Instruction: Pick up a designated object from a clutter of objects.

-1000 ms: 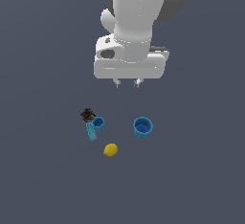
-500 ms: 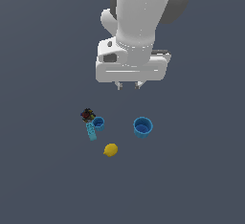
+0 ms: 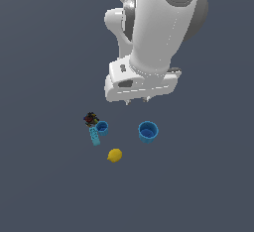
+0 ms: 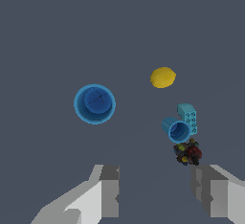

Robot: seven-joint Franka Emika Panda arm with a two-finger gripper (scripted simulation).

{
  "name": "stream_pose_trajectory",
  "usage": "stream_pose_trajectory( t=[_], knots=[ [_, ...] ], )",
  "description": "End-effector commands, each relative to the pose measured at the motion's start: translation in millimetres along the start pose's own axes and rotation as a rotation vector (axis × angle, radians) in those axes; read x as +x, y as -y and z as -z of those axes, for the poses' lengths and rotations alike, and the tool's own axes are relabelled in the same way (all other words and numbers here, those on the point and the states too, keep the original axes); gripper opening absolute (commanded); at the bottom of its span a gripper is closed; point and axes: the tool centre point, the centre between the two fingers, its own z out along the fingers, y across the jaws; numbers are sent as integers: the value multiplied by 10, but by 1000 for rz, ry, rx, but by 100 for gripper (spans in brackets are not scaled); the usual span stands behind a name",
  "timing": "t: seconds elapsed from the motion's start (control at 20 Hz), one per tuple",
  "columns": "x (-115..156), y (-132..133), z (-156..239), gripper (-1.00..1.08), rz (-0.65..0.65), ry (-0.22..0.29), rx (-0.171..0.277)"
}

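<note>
Two blue cups lay below you, and the one you wanted was the big cup point(image 3: 148, 131), standing alone and upright, mouth up, well apart from the small cup point(image 3: 102, 127), the brick point(image 3: 94, 136) and the dark piece point(image 3: 90, 119), which sat huddled together and touching or nearly so. A lemon point(image 3: 114, 155) lay between the two groups, nearer the camera in the exterior view.

You were at the approach step, I'd judge: your gripper point(image 4: 155, 189) hung high over the floor, above the objects, with nothing grasped. Its jaws stood wide apart, empty and touching nothing.

In the wrist view the big cup sat off to one side of the gap between the fingers point(image 4: 109, 189), not centred. Your next move, as I read it, called for shifting across until the cup's thin wall lined up between the jaws, then descending straight, keeping clear of the lemon.
</note>
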Motion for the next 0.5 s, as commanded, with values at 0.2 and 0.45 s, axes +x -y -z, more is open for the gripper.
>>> stream_pose_trajectory(
  t=[0.2,0.45],
  knots=[
    [253,95,-279,28,141,119,-31],
    [425,174,-530,28,248,216,-52]
  ],
)
